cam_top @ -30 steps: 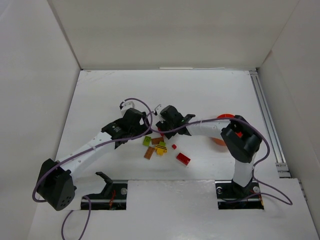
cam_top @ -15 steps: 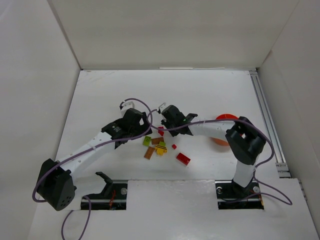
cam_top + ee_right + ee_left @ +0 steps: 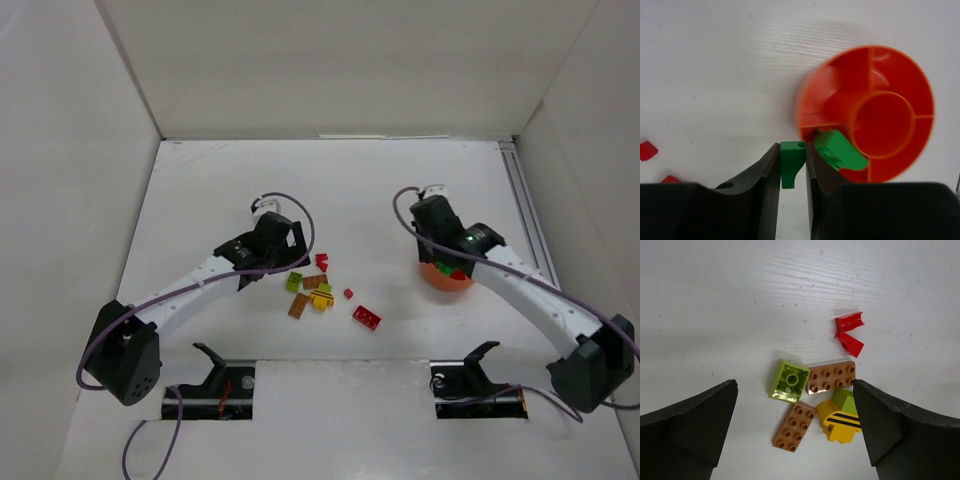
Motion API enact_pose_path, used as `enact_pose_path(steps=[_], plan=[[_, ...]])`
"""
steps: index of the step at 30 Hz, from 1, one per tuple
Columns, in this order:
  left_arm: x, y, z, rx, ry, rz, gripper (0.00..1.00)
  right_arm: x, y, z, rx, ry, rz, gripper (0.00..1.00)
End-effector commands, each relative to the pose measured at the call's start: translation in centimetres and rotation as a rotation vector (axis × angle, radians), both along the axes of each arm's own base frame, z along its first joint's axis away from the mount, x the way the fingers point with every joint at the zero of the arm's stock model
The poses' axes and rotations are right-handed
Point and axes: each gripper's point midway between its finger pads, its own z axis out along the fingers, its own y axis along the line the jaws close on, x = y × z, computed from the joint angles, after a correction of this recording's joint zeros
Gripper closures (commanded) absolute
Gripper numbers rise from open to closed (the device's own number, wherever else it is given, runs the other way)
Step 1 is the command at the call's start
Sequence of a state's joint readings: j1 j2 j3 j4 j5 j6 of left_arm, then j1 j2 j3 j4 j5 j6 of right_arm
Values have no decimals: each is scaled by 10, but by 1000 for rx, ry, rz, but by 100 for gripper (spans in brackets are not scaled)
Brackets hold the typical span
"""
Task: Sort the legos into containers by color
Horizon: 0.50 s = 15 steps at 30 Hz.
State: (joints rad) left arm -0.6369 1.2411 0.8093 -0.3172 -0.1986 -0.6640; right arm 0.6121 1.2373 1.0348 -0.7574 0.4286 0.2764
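Right hand (image 3: 792, 152) clamped on a green brick (image 3: 791, 167), pinched between both fingers right at the rim of the orange-red bowl (image 3: 924, 97), not over its centre

Bowl has a round centre well plus an outer ring split by dividers; it's blurred in the right wrist view. A second green brick (image 3: 841, 150) lies tilted in the ring section closest to the held one

Bowl sits on the right of the white worktop (image 3: 350, 190), well apart from the loose pile

Left hand (image 3: 794, 387) wide open, nothing gripped, hanging over the pile mid-worktop. Under it:
- lime brick (image 3: 789, 381) touching a brown plate (image 3: 831, 376)
- second brown plate (image 3: 795, 426) just near of those
- yellow striped piece (image 3: 840, 425) with a green piece (image 3: 846, 400) against it
- two red curved pieces (image 3: 849, 332) touching, on the far side

To the right and nearer: a red brick (image 3: 366, 318) and a small red bit (image 3: 348, 293), apart from the cluster
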Motion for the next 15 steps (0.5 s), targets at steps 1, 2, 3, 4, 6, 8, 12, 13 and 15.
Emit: enact_pose_path(steps=[1, 2, 3, 4, 6, 8, 12, 13, 15], plan=[[21, -11, 19, -12, -67, -29, 0, -20, -49, 27, 71, -60, -187, 87], [20, -12, 19, -18, -63, -35, 0, -21, -55, 34, 99, -83, -206, 87], [20, -12, 14, -4, -53, -42, 0, -23, -61, 39, 117, -94, -225, 87], [22, -13, 18, -9, -61, -42, 0, -25, -72, 42, 129, -101, -262, 85], [24, -13, 16, -8, -59, -47, 0, -33, -83, 48, 125, -114, -281, 85], [27, -16, 18, -17, -62, -53, 0, -40, -97, 46, 97, -98, -317, 85], [31, -18, 20, -25, -67, -58, 0, -48, -110, 25, 62, -10, -366, 85], [31, -18, 20, -25, -68, -58, 0, -47, -107, 22, 68, 4, -359, 85], [31, -18, 20, -25, -68, -58, 0, -46, -111, 18, 68, 24, -381, 84]])
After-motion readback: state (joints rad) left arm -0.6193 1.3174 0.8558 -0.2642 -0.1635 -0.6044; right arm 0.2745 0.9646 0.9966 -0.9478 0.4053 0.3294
